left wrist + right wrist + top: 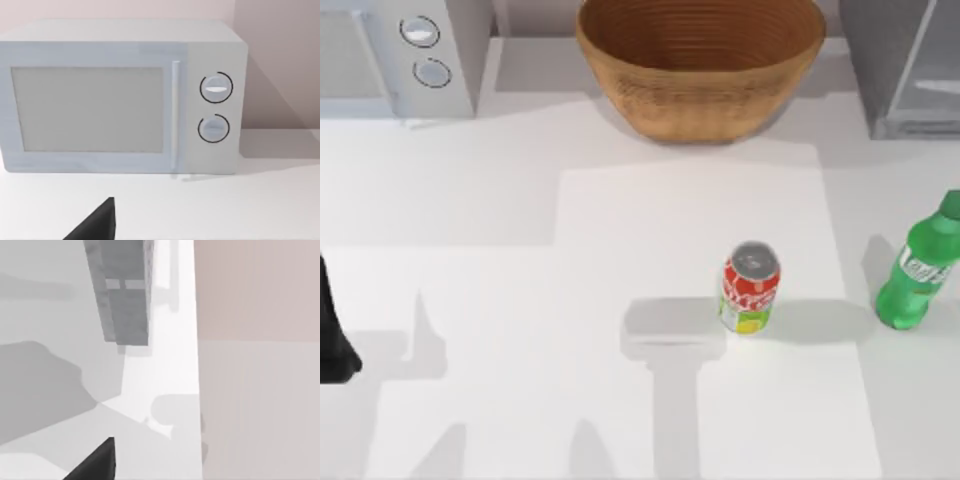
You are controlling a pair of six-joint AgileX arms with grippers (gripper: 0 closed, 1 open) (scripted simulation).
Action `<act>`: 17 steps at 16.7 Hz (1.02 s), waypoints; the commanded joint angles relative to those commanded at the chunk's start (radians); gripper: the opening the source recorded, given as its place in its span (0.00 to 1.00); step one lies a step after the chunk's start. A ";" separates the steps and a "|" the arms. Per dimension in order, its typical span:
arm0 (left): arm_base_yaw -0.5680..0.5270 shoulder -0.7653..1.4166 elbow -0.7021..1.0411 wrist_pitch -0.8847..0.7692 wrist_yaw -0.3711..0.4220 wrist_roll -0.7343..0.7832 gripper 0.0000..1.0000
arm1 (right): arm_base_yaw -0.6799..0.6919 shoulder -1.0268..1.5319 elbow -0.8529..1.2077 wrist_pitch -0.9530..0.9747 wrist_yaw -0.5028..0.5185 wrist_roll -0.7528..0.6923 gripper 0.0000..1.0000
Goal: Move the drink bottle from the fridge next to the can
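Hanging at the table's left edge, the left arm (334, 335) appears as a dark shape about halfway down that side; whether its fingers are spread or pressed together I cannot tell. Its wrist view faces the white microwave (120, 97) with two round knobs, which stands at the table's far left corner, with one dark finger tip (97, 222) poking into view. The right wrist view shows a similar dark finger tip (97, 462) above pale surface, with the grey fridge (125, 295) farther off; that gripper's state is likewise not readable.

Moving outward, the can (750, 288) stands upright right of the table's middle. The drink bottle (918, 275) stands near the right edge, already out of the fridge (905, 65), which occupies the far right corner. Bottle and can are apart, with a clear gap of table between them. A woven basket (700, 60) sits at the far edge, near its middle.

Judging from this, the bottle lies far across the table from the left arm, its long axis upright, so the right arm is the nearer one. The remaining move would carry the bottle leftward, toward the can.
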 joint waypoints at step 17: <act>0.000 0.000 0.000 0.000 0.000 0.000 1.00 | 0.572 0.021 -0.019 0.763 0.135 0.949 1.00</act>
